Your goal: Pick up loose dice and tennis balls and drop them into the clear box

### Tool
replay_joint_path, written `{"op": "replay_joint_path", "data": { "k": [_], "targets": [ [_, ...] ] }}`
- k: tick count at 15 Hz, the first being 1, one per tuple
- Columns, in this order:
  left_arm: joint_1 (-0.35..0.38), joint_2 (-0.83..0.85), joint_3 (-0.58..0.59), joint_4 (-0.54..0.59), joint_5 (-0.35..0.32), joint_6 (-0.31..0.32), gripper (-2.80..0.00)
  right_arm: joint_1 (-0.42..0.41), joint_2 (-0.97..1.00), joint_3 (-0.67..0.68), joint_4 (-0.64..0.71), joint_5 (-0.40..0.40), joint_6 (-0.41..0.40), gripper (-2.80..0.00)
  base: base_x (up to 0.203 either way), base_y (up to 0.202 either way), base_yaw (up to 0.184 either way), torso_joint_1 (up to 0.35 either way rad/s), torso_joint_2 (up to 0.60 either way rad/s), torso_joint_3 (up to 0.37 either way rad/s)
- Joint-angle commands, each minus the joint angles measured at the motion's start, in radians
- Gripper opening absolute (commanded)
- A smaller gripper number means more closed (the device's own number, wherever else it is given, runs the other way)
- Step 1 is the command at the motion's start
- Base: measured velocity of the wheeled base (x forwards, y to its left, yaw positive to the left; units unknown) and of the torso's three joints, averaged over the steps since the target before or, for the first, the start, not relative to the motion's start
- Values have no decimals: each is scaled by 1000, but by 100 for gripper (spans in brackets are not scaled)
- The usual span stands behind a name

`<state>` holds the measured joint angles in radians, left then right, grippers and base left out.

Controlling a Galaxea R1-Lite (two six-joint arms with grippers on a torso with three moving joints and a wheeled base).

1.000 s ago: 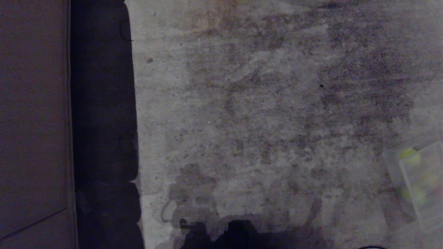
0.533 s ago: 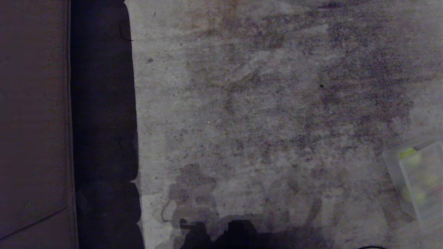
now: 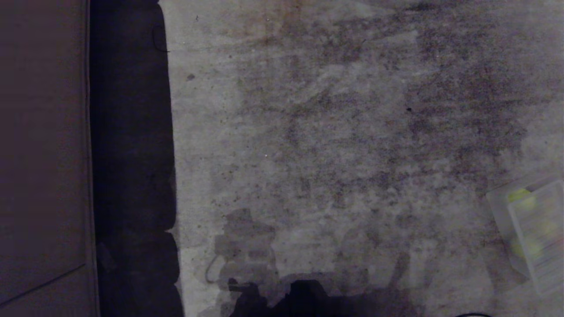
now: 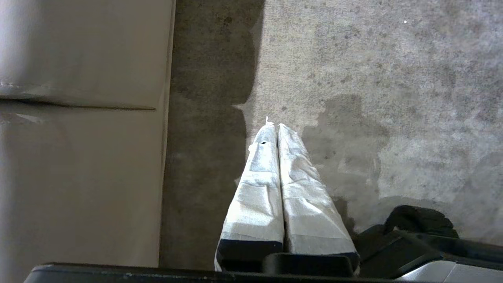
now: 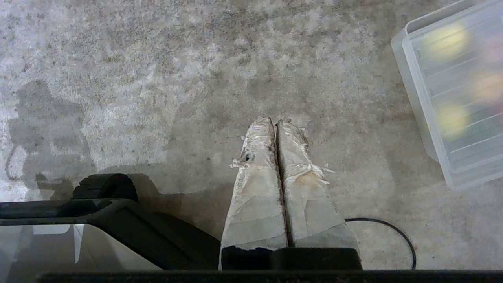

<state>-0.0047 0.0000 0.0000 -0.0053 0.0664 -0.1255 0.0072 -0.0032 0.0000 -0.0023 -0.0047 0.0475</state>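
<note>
Left end effector: closed, empty, above bare carpet.
Right end effector: closed, empty.
Clear box: well off to its side, lid panel on top (yellow-green blurs beneath).
Risk: lid likely blocks any drop; no loose dice in view.

You're over a stained grey carpet. At its right edge sits the clear box, a ribbed lid across it; a black cable loops nearby.
</note>
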Motion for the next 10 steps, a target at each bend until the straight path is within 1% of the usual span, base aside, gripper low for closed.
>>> {"op": "replay_joint_path", "data": {
  "k": [1,3,5,7,10],
  "targets": [
    [0,2,2,-1,-3,1,-280,0,3,2,-1,0,0,-280,0,0,0,0,0,0],
    [0,2,2,-2,-3,3,-280,0,3,2,-1,0,2,-280,0,0,0,0,0,0],
    [0,2,2,-2,1,-11,-280,0,3,2,-1,0,0,-280,0,0,0,0,0,0],
    [0,2,2,1,-3,0,-280,0,3,2,-1,0,0,-280,0,0,0,0,0,0],
    [0,2,2,1,0,-6,-280,0,3,2,-1,0,0,-280,0,0,0,0,0,0]
  ]
}}
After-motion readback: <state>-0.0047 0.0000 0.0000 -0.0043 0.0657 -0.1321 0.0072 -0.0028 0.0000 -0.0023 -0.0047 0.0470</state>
